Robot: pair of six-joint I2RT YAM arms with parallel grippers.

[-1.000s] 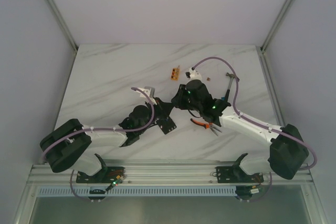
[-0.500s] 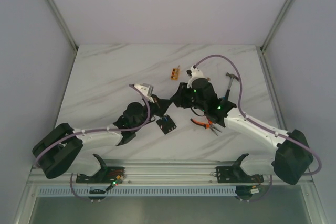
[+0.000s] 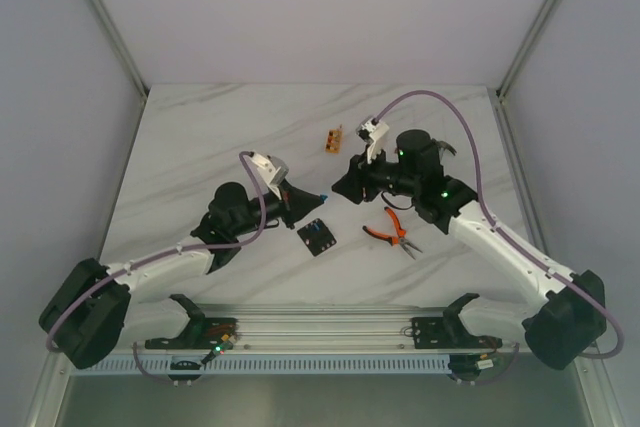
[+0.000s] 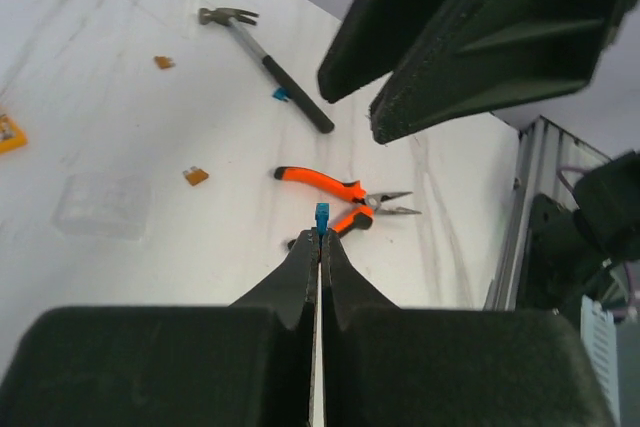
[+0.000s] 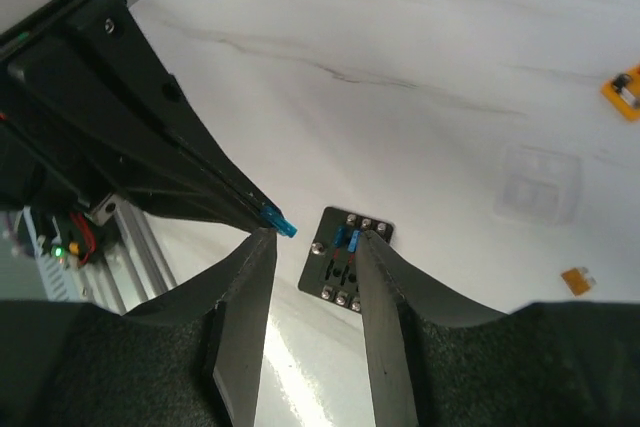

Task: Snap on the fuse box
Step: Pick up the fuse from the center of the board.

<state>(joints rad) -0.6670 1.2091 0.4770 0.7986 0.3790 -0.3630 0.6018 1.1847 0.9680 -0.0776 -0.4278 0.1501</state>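
1. I see the fuse box [image 3: 317, 238] flat on the worktop [image 3: 200, 147], close by both hands.
2. Left hand [image 4: 320, 239] pinches a blue fuse [image 4: 321, 215]; right hand [image 5: 310, 239] half-open, empty.
3. Orange pliers [image 3: 395, 230] lie just right of it.

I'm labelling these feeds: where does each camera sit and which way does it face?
Top external: above and behind the robot, facing down onto the white marbled table; left arm and right arm show.
Left wrist: looks along the left gripper, shut on a small blue plastic fuse, toward orange-handled pliers.
Right wrist: looks down through the open right gripper at the black squarish plastic fuse box.
Shared: both wrist views show that fuse.
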